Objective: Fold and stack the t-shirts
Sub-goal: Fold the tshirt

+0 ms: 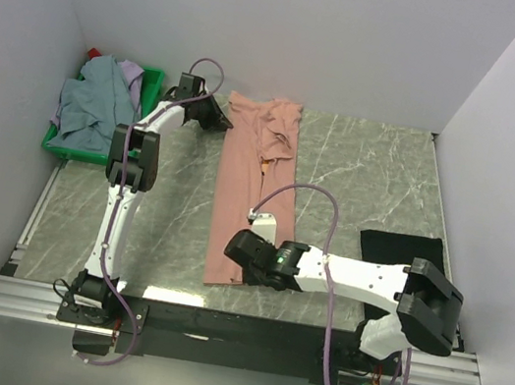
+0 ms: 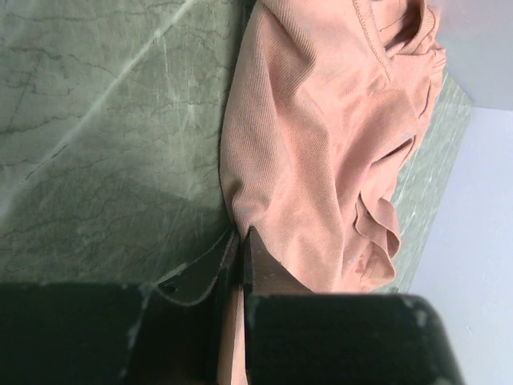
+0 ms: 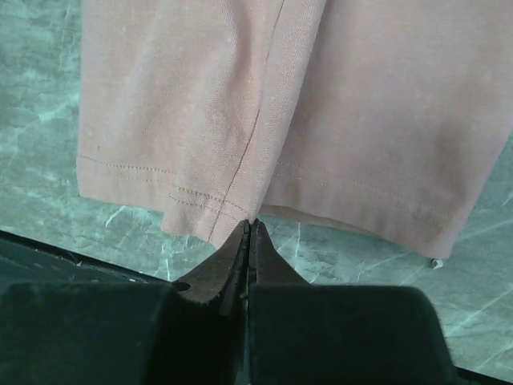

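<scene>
At hem, right hand (image 3: 250, 227) shut; left hand (image 2: 240, 237) pinches pink t-shirt (image 2: 321, 144).

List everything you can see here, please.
salmon-pink t-shirt: one, salmon-pink, long folded strip mid-table
black t-shirt: one, black, folded, table's right side
grey-blue t-shirt: one, grey-blue, heaped in crate
lavender t-shirt: one, lavender, in crate, far side
crate: one, green, far left corner
table: one, grey-green marbled, under everything
left gripper: one, black, shut on salmon-pink t-shirt's far end
right gripper: one, black, shut at its near hem
</scene>
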Available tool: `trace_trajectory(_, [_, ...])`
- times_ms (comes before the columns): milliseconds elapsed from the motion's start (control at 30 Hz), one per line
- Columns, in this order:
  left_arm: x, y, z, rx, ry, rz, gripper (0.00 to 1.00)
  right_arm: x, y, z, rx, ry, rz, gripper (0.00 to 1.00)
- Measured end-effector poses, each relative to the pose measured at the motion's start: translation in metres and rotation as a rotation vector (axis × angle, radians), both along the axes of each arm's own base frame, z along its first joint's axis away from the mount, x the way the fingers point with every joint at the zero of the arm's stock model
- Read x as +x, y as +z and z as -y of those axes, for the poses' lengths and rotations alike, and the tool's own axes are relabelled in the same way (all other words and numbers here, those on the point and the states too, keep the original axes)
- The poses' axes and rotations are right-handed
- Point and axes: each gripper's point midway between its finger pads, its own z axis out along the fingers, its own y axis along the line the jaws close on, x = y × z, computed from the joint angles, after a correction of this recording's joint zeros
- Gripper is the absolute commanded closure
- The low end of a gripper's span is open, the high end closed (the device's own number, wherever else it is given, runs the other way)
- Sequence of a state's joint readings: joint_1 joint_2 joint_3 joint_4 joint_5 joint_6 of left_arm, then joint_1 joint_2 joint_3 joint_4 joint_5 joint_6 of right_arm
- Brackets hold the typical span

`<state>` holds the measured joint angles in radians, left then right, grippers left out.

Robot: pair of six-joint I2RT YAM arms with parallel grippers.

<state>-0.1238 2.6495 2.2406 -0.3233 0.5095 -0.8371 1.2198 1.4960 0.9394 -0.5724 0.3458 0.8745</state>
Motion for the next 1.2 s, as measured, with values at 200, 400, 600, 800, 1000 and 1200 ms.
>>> trace_trajectory(200, [0.000,0.000,0.000,-0.002,-0.004,0.001,0.73,-0.003,-0.010,-0.002,-0.002,0.000,-0.021,0.78])
trace_trajectory(400, [0.000,0.012,0.001,-0.039,-0.021,0.036,0.43,-0.003,-0.009,-0.002,0.001,-0.001,-0.022,0.52])
trace_trajectory(600, [-0.024,0.021,-0.018,-0.019,-0.006,0.010,0.36,0.009,0.018,0.012,0.089,-0.047,0.009,0.51])
trace_trajectory(800, [-0.060,0.042,-0.050,0.038,0.065,-0.023,0.40,0.038,0.040,0.064,0.222,-0.211,0.043,0.50])
trace_trajectory(1000, [-0.128,0.070,-0.068,0.125,0.153,-0.037,0.50,0.044,0.020,0.113,0.273,-0.338,0.001,0.50])
trace_trajectory(1200, [-0.261,0.056,-0.046,0.230,0.155,-0.100,0.63,0.035,-0.005,0.123,0.364,-0.367,-0.087,0.51])
